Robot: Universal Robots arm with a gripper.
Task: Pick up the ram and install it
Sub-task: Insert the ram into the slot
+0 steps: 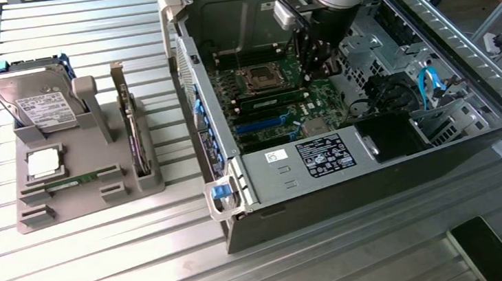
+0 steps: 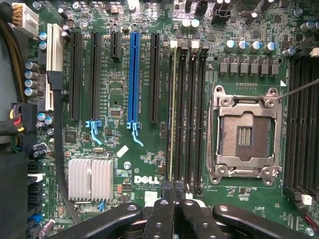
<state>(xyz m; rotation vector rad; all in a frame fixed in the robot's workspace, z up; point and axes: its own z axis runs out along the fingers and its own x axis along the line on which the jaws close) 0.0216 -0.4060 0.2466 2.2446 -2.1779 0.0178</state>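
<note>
The long, thin green ram stick (image 2: 173, 114) stands edge-up in a black motherboard slot beside the silver processor socket (image 2: 244, 132), with the black gripper (image 2: 175, 203) closed at its end; it looks light, stiff and fragile, best held by its edges.

Green motherboard (image 2: 164, 84) — blue slot (image 2: 133, 74), black slots; grey holder (image 1: 84, 184).

Hard drive (image 1: 33, 99) upright in grey holder (image 1: 71, 192).

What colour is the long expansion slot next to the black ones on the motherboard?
Blue. The long expansion slot shows best in the wrist view, standing between black slots.
</note>
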